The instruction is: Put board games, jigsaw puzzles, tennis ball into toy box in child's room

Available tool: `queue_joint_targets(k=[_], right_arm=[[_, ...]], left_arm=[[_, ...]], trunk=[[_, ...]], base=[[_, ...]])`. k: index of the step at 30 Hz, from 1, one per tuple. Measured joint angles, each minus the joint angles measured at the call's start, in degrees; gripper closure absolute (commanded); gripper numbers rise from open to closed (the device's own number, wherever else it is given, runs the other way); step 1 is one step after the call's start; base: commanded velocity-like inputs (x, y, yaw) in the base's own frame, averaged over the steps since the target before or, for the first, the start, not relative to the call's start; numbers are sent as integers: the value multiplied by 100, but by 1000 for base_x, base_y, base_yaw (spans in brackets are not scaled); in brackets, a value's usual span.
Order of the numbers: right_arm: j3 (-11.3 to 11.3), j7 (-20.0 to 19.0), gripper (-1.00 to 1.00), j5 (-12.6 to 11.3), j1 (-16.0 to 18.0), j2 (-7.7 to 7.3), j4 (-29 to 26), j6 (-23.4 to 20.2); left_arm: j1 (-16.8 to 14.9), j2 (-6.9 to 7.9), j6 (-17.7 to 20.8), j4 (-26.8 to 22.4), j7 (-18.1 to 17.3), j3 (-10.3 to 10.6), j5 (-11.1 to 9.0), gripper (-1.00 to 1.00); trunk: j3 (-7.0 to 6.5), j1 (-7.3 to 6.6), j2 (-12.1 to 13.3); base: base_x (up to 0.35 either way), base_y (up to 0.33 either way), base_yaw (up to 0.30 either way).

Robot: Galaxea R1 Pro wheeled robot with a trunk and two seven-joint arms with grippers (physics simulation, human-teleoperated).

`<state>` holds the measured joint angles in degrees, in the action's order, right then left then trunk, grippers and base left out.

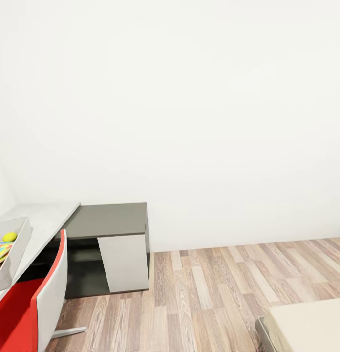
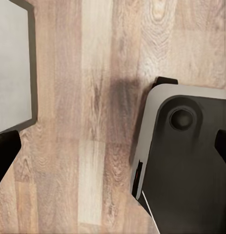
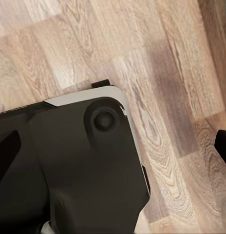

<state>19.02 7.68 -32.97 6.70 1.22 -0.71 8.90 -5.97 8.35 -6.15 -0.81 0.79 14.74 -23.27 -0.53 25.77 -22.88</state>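
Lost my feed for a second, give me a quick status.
Both claws open, empty, hanging over wood floor. Toy box at far left on table, tennis ball inside. Red chair stands before the table; bed corner lower right.

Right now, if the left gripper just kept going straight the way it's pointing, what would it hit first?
Most likely the wooden floor: the left wrist camera looks down at bare planks between the fingertips. The robot's dark base lies beside that line; depth is uncertain.

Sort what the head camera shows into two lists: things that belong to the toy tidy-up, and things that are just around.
Job:
toy box, on the table
tennis ball, already in the box
colourful flat toy in the box, type unclear
corner of the bed

Around:
red and white chair
dark cabinet
wood floor
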Motion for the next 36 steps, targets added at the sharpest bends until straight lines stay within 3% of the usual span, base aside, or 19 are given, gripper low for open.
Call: queue_joint_targets(k=[10, 15, 20, 25, 36], right_arm=[[-7, 400, -100, -9, -24, -11, -1, 54], [-18, 417, -100, -45, -84, -122, 5, 88], [-25, 415, -100, -41, -97, -104, -1, 95], [-34, 414, -100, -48, -98, -128, 4, 104], [-36, 415, -100, -16, -99, -149, 4, 104]], left_arm=[[7, -174, 18, 6, 0, 0, 110, -100], [9, -182, -8, -9, 0, -9, 128, -100], [3, -211, -29, -64, 0, -53, 115, -100], [1, -417, -34, -103, -7, -50, 114, -100], [3, -491, -37, -114, -4, -52, 136, -100]], trunk=[[71, 0, 0], [75, 0, 0], [76, 0, 0], [76, 0, 0], [76, 0, 0]], base=[[0, 0, 0], [0, 0, 0], [0, 0, 0], [0, 0, 0], [0, 0, 0]])
